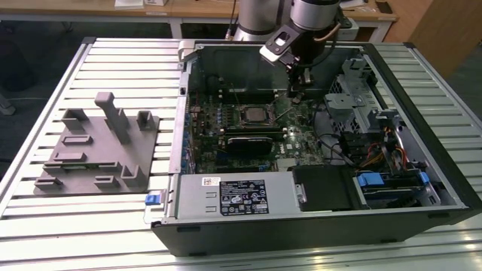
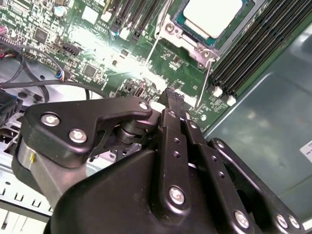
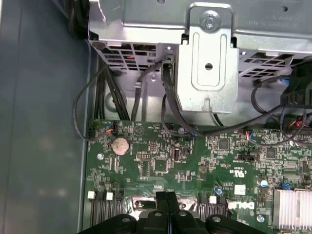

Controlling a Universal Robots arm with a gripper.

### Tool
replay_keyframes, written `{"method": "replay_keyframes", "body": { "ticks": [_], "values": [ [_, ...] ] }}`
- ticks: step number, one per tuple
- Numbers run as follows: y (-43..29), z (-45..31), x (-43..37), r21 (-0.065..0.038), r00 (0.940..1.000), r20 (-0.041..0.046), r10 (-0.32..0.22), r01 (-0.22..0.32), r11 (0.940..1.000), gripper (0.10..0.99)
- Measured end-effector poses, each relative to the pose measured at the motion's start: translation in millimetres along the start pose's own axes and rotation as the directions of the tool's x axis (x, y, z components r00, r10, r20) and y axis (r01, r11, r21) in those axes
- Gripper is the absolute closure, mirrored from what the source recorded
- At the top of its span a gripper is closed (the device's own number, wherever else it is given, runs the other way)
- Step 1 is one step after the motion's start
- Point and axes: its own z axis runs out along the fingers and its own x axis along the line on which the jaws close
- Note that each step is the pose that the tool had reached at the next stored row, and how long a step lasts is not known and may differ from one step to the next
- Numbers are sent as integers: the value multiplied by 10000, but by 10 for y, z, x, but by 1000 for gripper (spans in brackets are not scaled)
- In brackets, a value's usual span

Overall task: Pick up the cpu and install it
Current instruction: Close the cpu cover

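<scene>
Two fingers point(image 2: 168, 122) pressed flat against each other, nothing between them: that's my gripper point(image 3: 168, 196), closed and empty, hanging tips-down inside the open computer case point(image 1: 316, 237). Right under the tips is green motherboard point(image 3: 161, 165), close, though as far as I can judge not touched. Just past the tips in the first wrist view sit a coin battery point(image 3: 120, 145) and a scatter of small chips.

Now the one that matters, the cpu point(image 2: 214, 17). In the second wrist view it lies ahead of my fingertips, across a short stretch of board, silvery-white top facing up, flat inside the socket point(image 2: 170, 29). In the exterior view it sits toward the exterior view's left of me and a little nearer that camera, around the middle of the board. It's square, so there's no long axis to speak of. Its edges run parallel to the socket frame and to the dark memory slots point(image 2: 258, 44) alongside. Seated, by the look of it, but I can't tell whether the socket is latched over it.

Farther out is the metal drive cage point(image 3: 208, 58), with black cables looping below it. Farthest of all, outside the case on the slatted table point(image 1: 113, 68), stands the grey fixture point(image 1: 98, 147), well apart from me.
</scene>
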Motion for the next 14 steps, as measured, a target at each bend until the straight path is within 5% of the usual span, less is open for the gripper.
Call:
{"method": "replay_keyframes", "body": {
  "ticks": [14],
  "values": [
    [113, 48, 39, 18, 10000, 4, 95, -95, 10000, 980]
  ]
}}
